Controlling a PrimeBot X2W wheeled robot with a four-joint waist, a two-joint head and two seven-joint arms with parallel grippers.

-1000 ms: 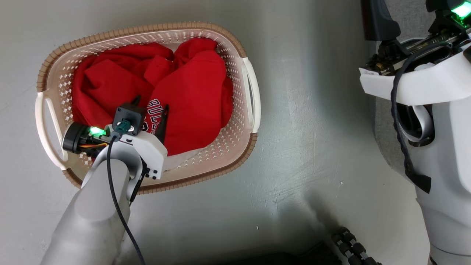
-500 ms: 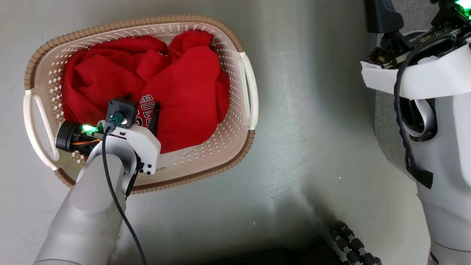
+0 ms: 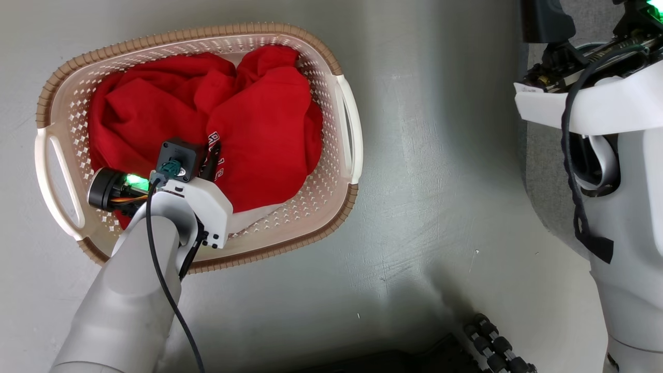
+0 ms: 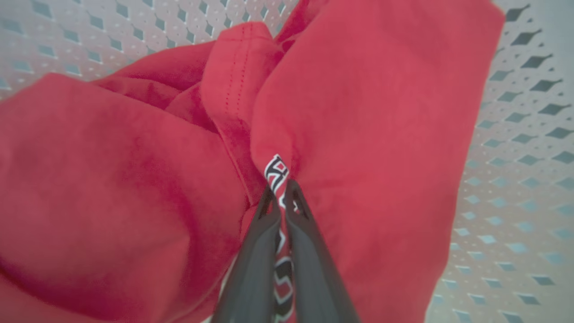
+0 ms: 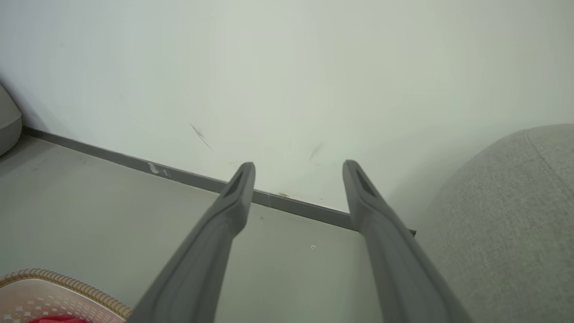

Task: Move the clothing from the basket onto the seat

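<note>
2 grippers showed. The left gripper (image 4: 280,190) was clamped on a fold of the red clothing (image 3: 259,119), at its lettering, inside the basket (image 3: 181,36). The basket stood on a smooth grey-green floor (image 3: 440,181). The right gripper (image 5: 298,172) hung spread and empty above that floor, facing a pale wall (image 5: 287,67) with a dark baseboard (image 5: 305,207). The grey seat (image 5: 515,215) stood near the wall.

Bright red clothing (image 3: 264,119), cream basket (image 3: 331,176).
Brown ribbed rim (image 3: 181,34), diamond-holed walls; white, dark-outlined lettering (image 4: 278,168); grey floor (image 3: 440,181).
</note>
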